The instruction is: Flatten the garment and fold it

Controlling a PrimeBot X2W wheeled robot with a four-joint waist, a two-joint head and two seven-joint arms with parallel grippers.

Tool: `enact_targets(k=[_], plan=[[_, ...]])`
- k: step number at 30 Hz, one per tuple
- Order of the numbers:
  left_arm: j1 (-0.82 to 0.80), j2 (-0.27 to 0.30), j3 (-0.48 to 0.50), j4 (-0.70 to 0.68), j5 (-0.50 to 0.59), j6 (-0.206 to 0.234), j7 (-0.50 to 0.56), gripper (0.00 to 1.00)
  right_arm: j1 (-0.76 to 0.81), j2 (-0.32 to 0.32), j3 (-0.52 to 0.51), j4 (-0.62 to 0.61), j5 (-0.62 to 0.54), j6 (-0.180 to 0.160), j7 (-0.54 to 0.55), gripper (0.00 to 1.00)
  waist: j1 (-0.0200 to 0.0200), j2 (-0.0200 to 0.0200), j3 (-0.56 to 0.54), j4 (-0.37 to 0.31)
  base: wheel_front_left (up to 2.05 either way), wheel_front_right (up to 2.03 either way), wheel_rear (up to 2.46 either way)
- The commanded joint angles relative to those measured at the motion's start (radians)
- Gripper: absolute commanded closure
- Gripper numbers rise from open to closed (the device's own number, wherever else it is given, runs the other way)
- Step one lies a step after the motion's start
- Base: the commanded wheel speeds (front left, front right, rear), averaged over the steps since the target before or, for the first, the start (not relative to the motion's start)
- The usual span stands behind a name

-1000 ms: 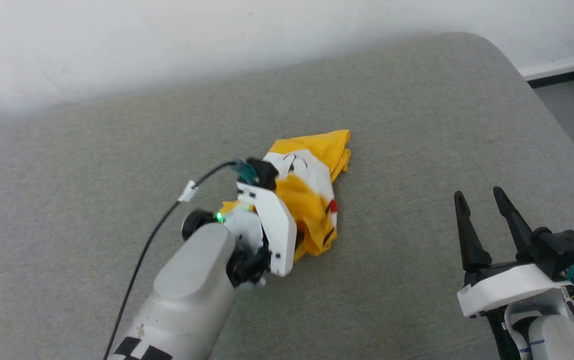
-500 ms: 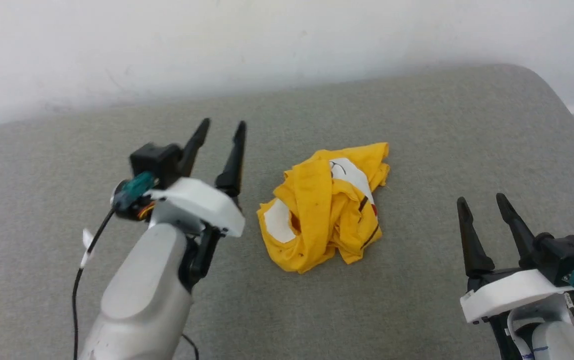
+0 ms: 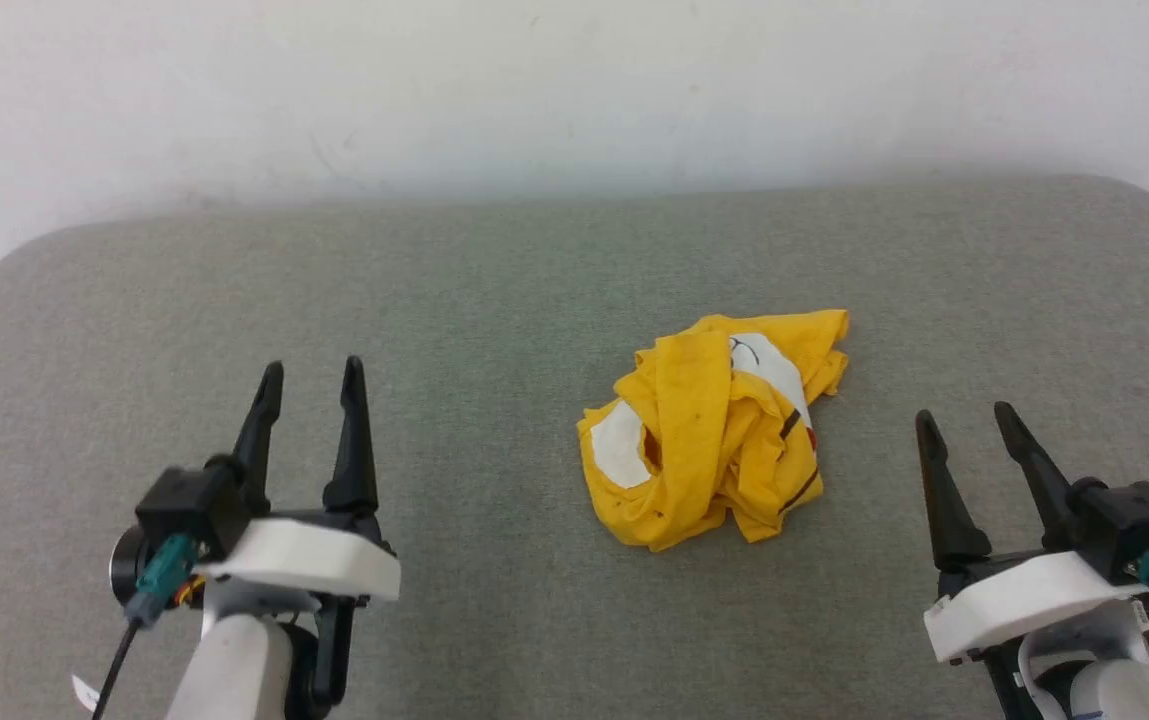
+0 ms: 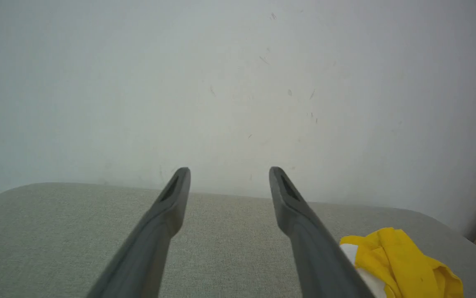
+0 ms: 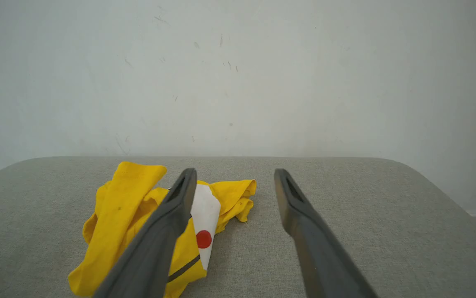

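The garment [image 3: 714, 430] is a mustard-yellow T-shirt with white patches and dark stripes, lying crumpled in a heap on the grey table [image 3: 494, 300], right of centre. My left gripper [image 3: 312, 384] stands open at the lower left, well clear of the shirt, holding nothing. At the lower right my right gripper [image 3: 964, 420] is open too, a short way right of the heap. The right wrist view has the garment [image 5: 113, 223] left of its fingers, red dot showing. A yellow corner of the garment [image 4: 403, 260] sits at the left wrist view's lower right.
A white wall [image 3: 574, 90] rises right behind the table's rounded far edge. Bare grey surface lies around the heap on all sides. A black cable [image 3: 119, 665] trails from my left wrist.
My left gripper has let go of the shirt and drawn back to the lower left, now open. The camera has turned, shifting the whole picture. The shirt lies as a looser heap.
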Motion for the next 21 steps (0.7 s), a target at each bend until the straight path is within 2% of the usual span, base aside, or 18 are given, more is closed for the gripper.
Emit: enact_targets(k=[1,5,8,15,18,21], plan=[[0.024,-0.014,0.016,-0.021,0.022,-0.012,-0.005,0.0,0.005,0.003,0.001,-0.007,-0.012,-0.002,0.006,0.0,0.0001,-0.0001,0.01,0.021,0.0,0.0,0.0],[0.072,-0.05,0.07,-0.078,0.066,-0.034,-0.005,0.0,-0.023,0.003,0.035,-0.012,-0.015,-0.002,0.051,0.0,0.0001,-0.0001,0.027,0.049,0.0,0.0,0.0],[0.089,-0.069,0.1,-0.109,0.09,-0.047,-0.005,0.0,-0.074,0.003,0.077,0.003,-0.006,-0.002,0.132,0.0,0.0001,-0.0001,0.048,0.068,0.0,0.0,0.0],[0.066,-0.089,0.118,-0.131,0.11,-0.074,-0.005,0.0,-0.271,0.003,0.133,0.135,0.048,-0.002,0.471,0.0,0.0001,-0.0001,0.102,0.12,0.0,0.0,0.0],[0.05,-0.091,0.11,-0.13,0.097,-0.077,-0.005,0.0,-0.347,0.003,0.135,0.193,0.055,-0.002,0.589,0.0,0.0001,-0.0001,0.119,0.142,0.0,0.0,0.0],[0.035,-0.091,0.092,-0.129,0.077,-0.071,-0.005,0.0,-0.412,0.003,0.138,0.24,0.065,-0.002,0.663,0.0,0.0001,-0.0001,0.135,0.161,0.0,0.0,0.0]])
